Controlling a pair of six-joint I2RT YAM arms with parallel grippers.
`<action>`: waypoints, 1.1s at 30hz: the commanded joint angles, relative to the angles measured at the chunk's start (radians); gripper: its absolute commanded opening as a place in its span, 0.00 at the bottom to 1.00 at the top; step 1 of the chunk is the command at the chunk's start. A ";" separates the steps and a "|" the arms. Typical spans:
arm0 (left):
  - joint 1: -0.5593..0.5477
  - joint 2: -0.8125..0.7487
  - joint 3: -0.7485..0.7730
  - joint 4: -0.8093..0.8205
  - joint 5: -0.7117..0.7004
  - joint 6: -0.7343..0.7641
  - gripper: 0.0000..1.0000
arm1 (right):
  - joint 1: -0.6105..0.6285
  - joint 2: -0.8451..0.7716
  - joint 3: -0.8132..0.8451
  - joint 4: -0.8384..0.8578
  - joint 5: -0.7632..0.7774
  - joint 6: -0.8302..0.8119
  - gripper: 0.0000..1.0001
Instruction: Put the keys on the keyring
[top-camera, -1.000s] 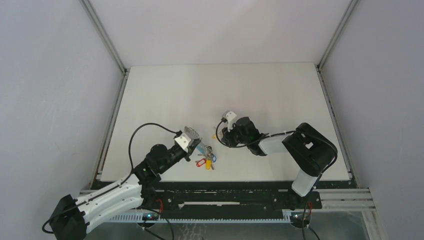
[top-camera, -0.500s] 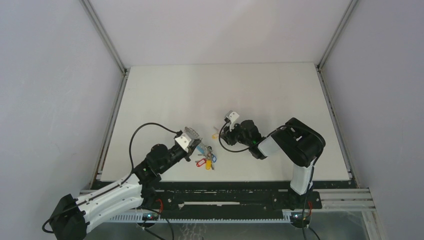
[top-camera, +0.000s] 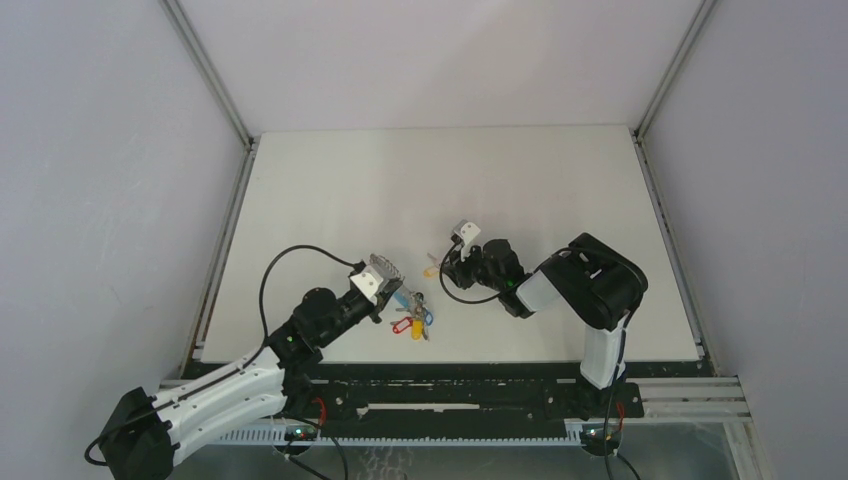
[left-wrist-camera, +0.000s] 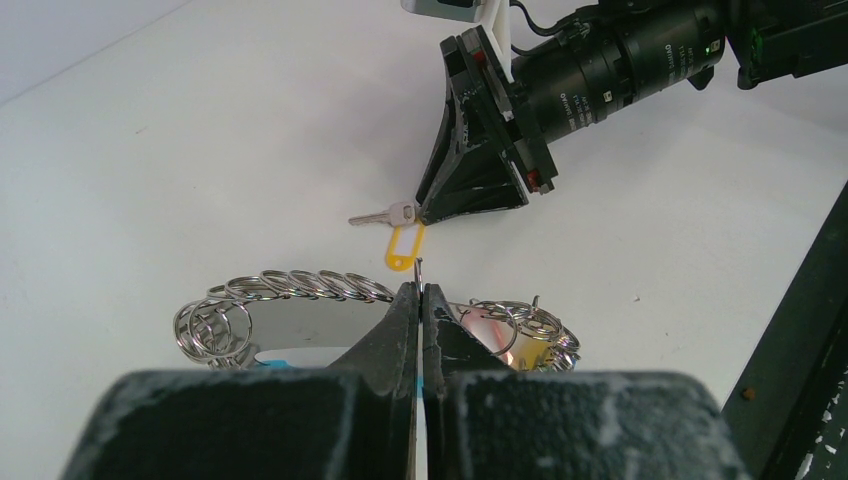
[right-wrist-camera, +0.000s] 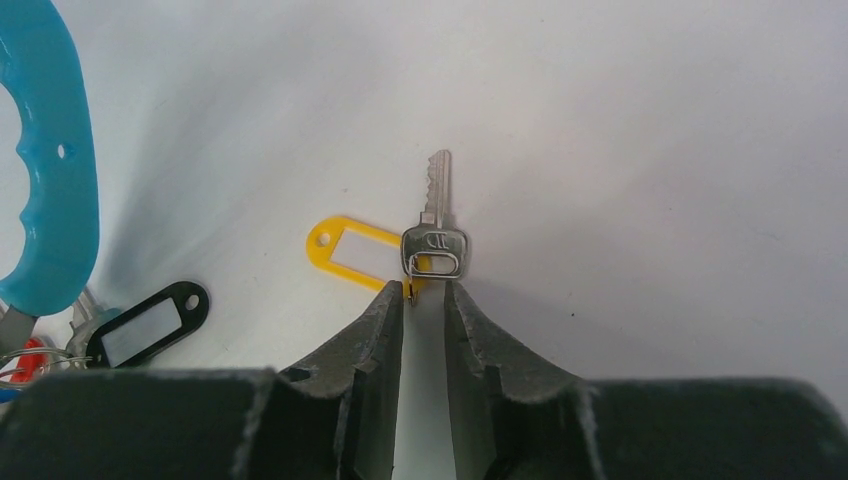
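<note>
The keyring (top-camera: 412, 312) lies near the table's front: a chain of silver rings (left-wrist-camera: 290, 285), a bright blue band (right-wrist-camera: 50, 180) and small coloured tags. My left gripper (left-wrist-camera: 421, 288) is shut on a thin wire loop of the keyring. A silver key (right-wrist-camera: 434, 245) with a yellow tag (right-wrist-camera: 350, 250) lies flat just beyond the keyring (top-camera: 431, 270). My right gripper (right-wrist-camera: 426, 290) is low over the table with its jaws a narrow gap apart. Its tips are at the key's small wire ring, which sits against the left finger. I cannot make out a green-headed key.
A black tag (right-wrist-camera: 145, 325) and a red tag lie beside the blue band. My right gripper (left-wrist-camera: 470, 150) points at the key from the far side in the left wrist view. The table's front edge and black rail (top-camera: 450, 370) are close in front of the keyring.
The right arm's elbow has swung in towards the left and folded, and its gripper has shifted slightly by the key. The left arm and the keyring have not moved.
</note>
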 joint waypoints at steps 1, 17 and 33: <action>0.005 -0.005 0.000 0.079 0.016 -0.012 0.00 | -0.004 0.013 0.011 0.050 -0.027 -0.009 0.20; 0.005 0.004 0.003 0.077 0.027 -0.009 0.00 | 0.009 -0.277 0.051 -0.566 -0.002 -0.046 0.00; 0.005 -0.010 0.004 0.075 0.049 -0.010 0.00 | 0.118 -0.514 0.406 -1.746 0.128 0.176 0.00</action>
